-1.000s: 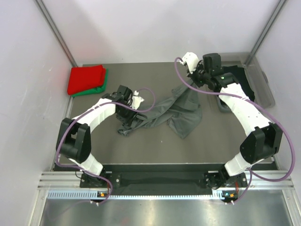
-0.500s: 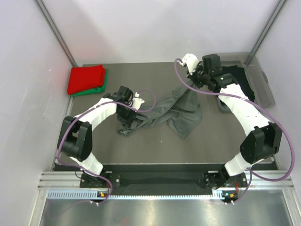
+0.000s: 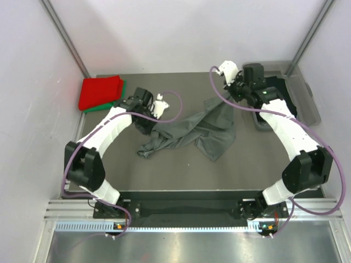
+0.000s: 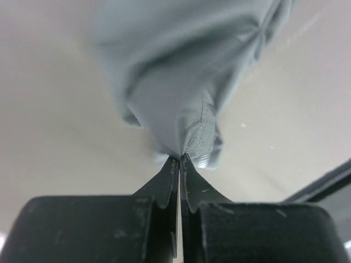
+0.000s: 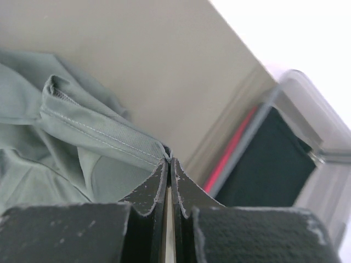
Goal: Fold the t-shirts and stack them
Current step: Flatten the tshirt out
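Since each pair of jaws is pressed together on only a thin fold of the crumpled dark grey cloth t-shirt [image 3: 211,131], lying mid-frame in the top view, the left gripper [image 4: 180,159] at its left end and the right gripper [image 5: 169,160] at a hemmed edge upper right, a hard pull could slip the cloth free or raise it twisted. Upper right, the clear plastic tub [image 3: 310,107] holds a black t-shirt [image 3: 288,101].

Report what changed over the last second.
The left gripper shut on the dark grey t-shirt and moved toward the far edge. The right gripper, already shut on its hem, shifted slightly right. The red t-shirt on the green t-shirt stayed put.
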